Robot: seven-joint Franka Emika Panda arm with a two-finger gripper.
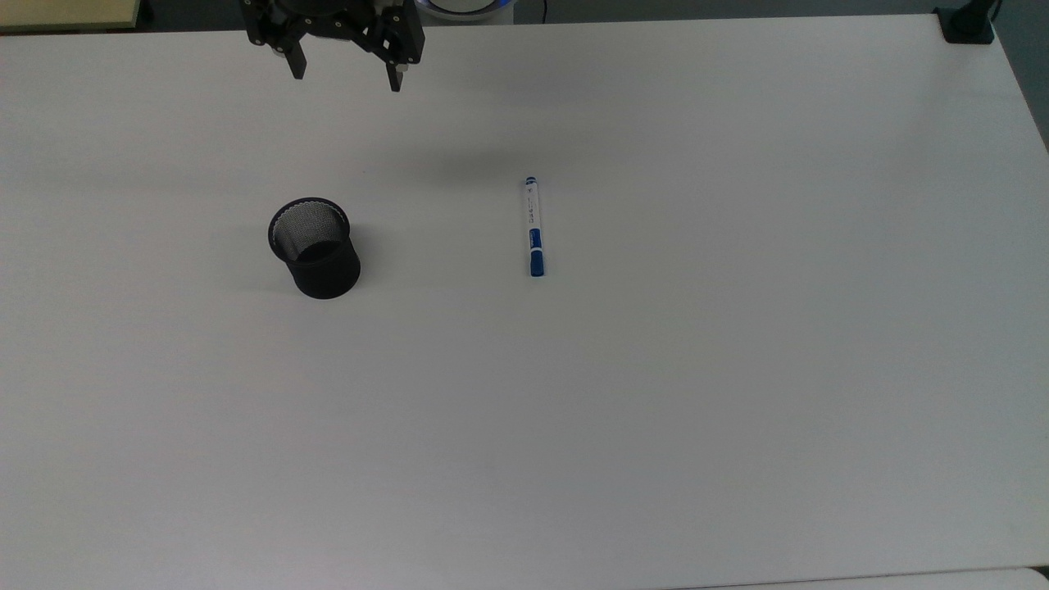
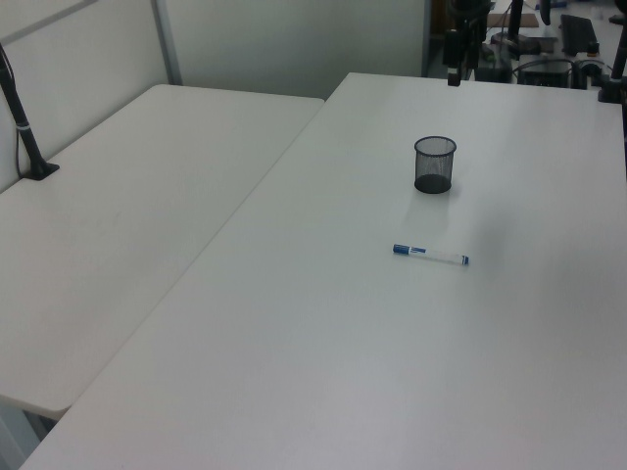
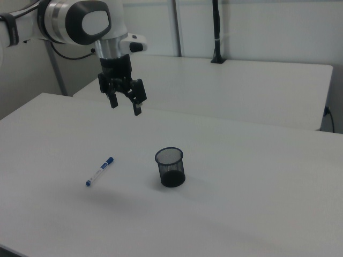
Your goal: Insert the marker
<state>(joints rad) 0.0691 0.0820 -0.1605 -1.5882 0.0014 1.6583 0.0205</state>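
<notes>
The marker (image 1: 533,227) lies flat on the white table (image 1: 656,369), white barrel with its blue cap toward the top view's bottom; it also lies in the left view (image 2: 431,255) and the right view (image 3: 100,171). A black mesh cup (image 1: 315,247) stands upright to the top view's left of it, seen too in the left view (image 2: 434,164) and the right view (image 3: 170,167). My gripper (image 1: 345,80) hangs open and empty high above the table near its far edge, above and behind the cup; in the right view it (image 3: 125,108) hovers well above both things.
A second white table (image 2: 127,215) adjoins on the left view's left, with a black post (image 2: 24,127) clamped to it. A black clamp (image 1: 967,24) sits at the top view's upper right corner. Equipment stands beyond the far edge (image 2: 549,39).
</notes>
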